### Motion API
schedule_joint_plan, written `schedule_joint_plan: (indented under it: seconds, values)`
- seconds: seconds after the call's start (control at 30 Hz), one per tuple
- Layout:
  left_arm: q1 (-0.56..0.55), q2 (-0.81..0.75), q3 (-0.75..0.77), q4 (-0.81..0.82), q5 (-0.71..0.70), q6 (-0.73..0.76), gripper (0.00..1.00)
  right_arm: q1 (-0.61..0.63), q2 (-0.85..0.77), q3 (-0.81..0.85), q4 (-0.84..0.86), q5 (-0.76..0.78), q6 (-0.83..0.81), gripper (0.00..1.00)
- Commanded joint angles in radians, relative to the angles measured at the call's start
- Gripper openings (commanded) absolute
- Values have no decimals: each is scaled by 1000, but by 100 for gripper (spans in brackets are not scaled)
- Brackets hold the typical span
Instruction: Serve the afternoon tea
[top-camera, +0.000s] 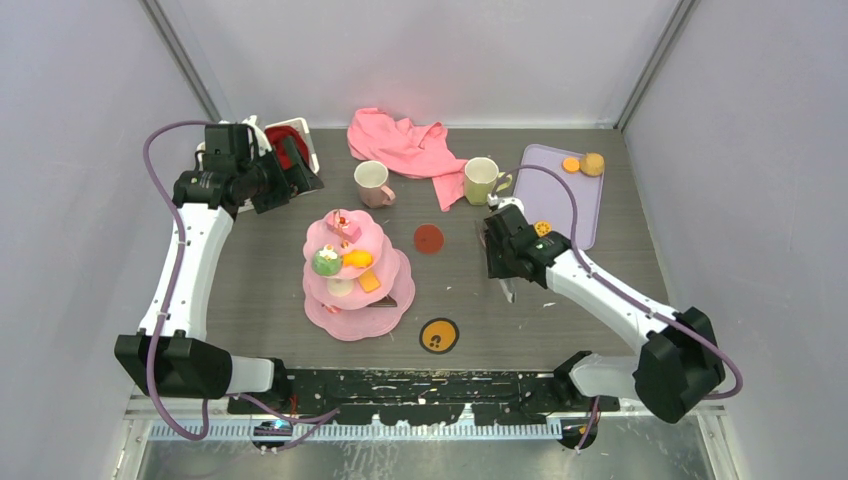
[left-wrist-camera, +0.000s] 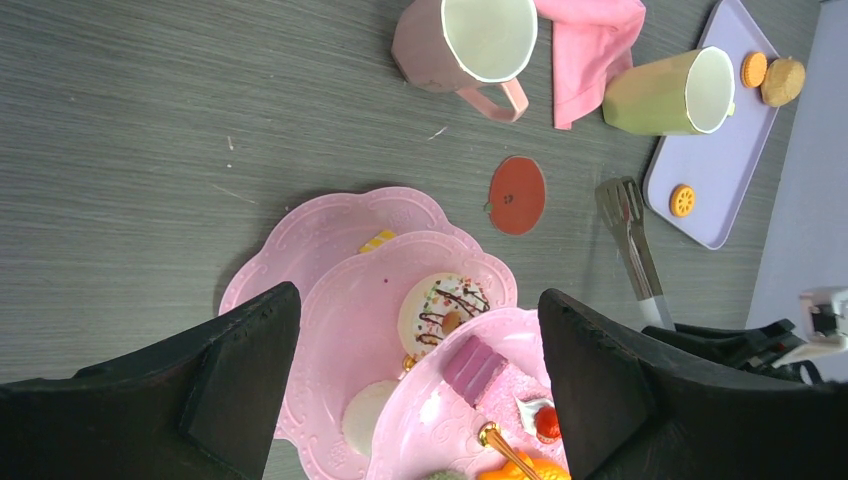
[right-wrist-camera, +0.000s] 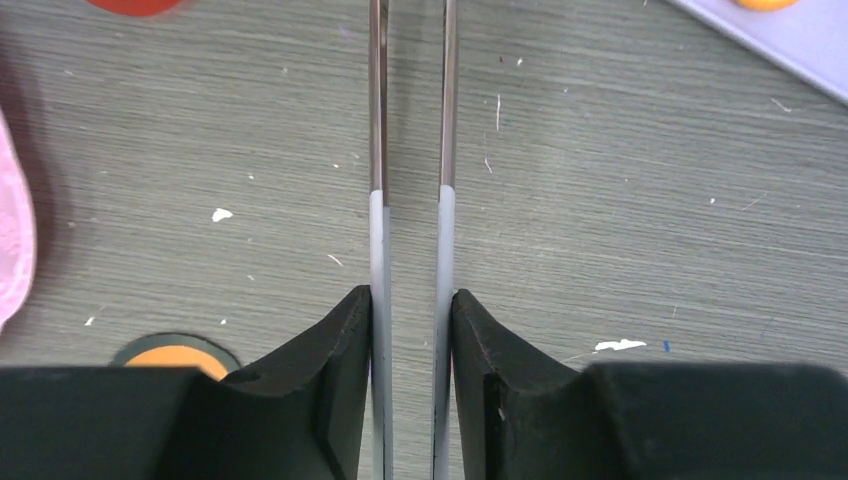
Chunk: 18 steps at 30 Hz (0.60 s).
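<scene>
Grey wood-grain table (top-camera: 260, 270), pale walls around. At back left, the left end effector (left-wrist-camera: 415, 298) hangs released, fingers wide apart, beside a white basket (top-camera: 308, 148). Left of centre stands the pink three-tier scalloped cake stand (top-camera: 345, 318): a pink cake slice (top-camera: 343, 226), a green cupcake (top-camera: 325, 262) and an orange fruit (top-camera: 357, 260) on top, a white round on the middle tier, a dark slice (top-camera: 385, 300) at the bottom. Behind it sit a pale pink mug (top-camera: 373, 184) and a yellow-green mug (top-camera: 481, 181), upright and empty. The right end effector (right-wrist-camera: 410, 310) is clenched on metal tongs (right-wrist-camera: 378, 150). A lavender tray (top-camera: 555, 200) at far right holds three small cookies.
</scene>
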Motion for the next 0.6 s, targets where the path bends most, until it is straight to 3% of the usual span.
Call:
schedule_joint_plan:
  seconds: [0.0,0.57]
  values:
    - [4,-5,45,19,8,-3,88,-9,28,-22,82,43,32,40]
    - [3,1,48,21,9,-4,88,-107,43,-129,133,48,39,51]
